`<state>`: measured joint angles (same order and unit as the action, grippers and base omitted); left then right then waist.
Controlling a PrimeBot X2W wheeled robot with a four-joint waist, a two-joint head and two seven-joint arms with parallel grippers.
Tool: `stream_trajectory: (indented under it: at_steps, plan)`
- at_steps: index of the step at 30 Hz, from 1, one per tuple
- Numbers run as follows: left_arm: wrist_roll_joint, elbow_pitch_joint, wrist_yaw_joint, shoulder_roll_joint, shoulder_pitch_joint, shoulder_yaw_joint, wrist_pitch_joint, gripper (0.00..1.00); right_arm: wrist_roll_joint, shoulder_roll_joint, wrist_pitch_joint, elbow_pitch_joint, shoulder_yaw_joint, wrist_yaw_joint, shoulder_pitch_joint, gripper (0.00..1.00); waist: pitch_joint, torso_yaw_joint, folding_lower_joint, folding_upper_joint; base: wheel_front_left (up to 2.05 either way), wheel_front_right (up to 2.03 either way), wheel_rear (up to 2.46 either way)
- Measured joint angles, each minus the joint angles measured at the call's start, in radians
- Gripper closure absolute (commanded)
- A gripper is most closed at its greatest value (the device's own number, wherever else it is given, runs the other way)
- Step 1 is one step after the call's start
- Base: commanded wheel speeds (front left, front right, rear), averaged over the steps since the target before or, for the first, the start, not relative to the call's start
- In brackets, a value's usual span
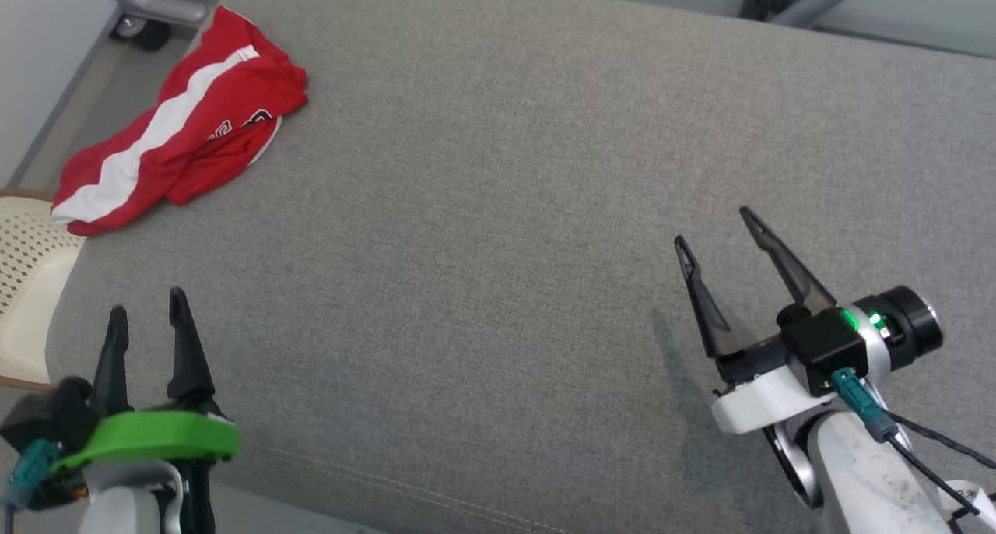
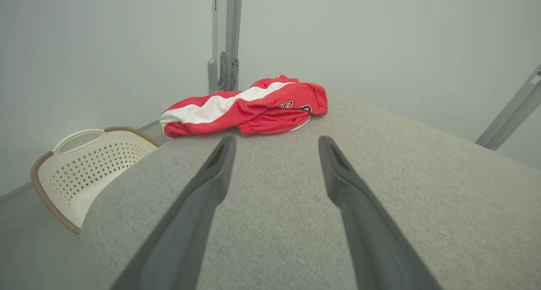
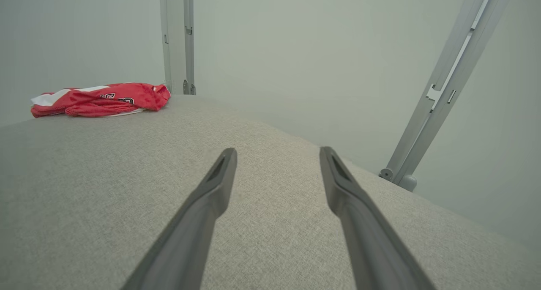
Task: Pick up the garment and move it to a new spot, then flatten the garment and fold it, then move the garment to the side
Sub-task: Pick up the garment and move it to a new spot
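A crumpled red and white jersey (image 1: 183, 121) is seen at the far left corner of a grey cushioned surface (image 1: 506, 207). Both the left gripper (image 1: 144, 312) and right gripper (image 1: 720, 226) are held spread and empty, well apart from it, apparently readied for the pickup.

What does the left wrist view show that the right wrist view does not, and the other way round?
Left wrist view: a cream perforated plastic basket, plus the left gripper, fingers apart. Right wrist view: the foot of a slanted grey metal strut, plus the right gripper, fingers apart. Both: the crumpled red garment with a white stripe on the grey fabric surface.
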<state>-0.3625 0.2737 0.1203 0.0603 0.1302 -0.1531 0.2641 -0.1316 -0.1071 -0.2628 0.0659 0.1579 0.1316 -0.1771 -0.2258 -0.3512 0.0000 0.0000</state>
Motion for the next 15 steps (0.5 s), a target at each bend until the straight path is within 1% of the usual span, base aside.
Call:
stream_trajectory:
  at_steps: [4,5,8,10,12,15]
  plan:
    - [-0.051,0.1,0.005,0.046,0.168,-0.002,0.0,0.0,-0.018,-0.049,0.0,-0.049,-0.013,0.0,-0.053,0.0,-0.094,0.006,0.0,0.0,0.0,0.0,0.0]
    - [-0.079,0.125,0.007,0.06,0.213,-0.001,0.0,0.0,-0.022,-0.06,0.0,-0.061,-0.018,0.0,-0.066,0.0,-0.118,0.007,0.0,0.0,0.0,0.0,0.0]
    - [-0.141,0.198,0.008,0.122,0.335,0.057,0.0,0.0,-0.033,-0.091,0.0,-0.095,-0.035,0.0,-0.094,0.0,-0.191,0.009,0.0,0.0,0.0,0.0,0.0]
    - [-0.202,0.256,0.008,0.163,0.413,0.088,-0.001,0.0,-0.04,-0.11,0.003,-0.121,-0.043,0.0,-0.096,0.0,-0.239,0.01,0.0,0.0,0.0,0.0,0.0]
    - [-0.228,0.321,0.009,0.211,0.484,0.126,-0.009,0.0,-0.044,-0.127,0.019,-0.151,-0.045,0.0,-0.095,0.0,-0.284,0.01,0.0,0.0,0.0,0.0,0.0]
    - [-0.298,0.42,0.009,0.259,0.584,0.168,-0.025,0.0,-0.046,-0.146,0.044,-0.198,-0.049,0.0,-0.088,0.0,-0.345,0.009,0.0002,0.0,0.0,0.0,0.0]
